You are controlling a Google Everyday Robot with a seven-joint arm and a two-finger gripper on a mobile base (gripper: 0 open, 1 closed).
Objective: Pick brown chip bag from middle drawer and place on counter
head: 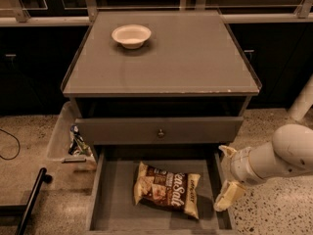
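Note:
The brown chip bag (167, 189) lies flat in the open middle drawer (117, 199), right of its middle, with "Sea Salt" script facing up. My gripper (226, 175) hangs at the drawer's right wall, just right of the bag and apart from it, fingers spread open and empty. One fingertip (229, 196) sits low by the drawer's front right corner. The white arm comes in from the right edge. The counter (186, 58) above is flat grey with small chips along its front edge.
A white bowl (131, 35) stands at the counter's back left. The closed drawer front with a round knob (160, 132) overhangs the back of the open drawer. A clear bin (61, 131) with a wrapper stands left of the cabinet. A black pole (30, 202) lies at the lower left.

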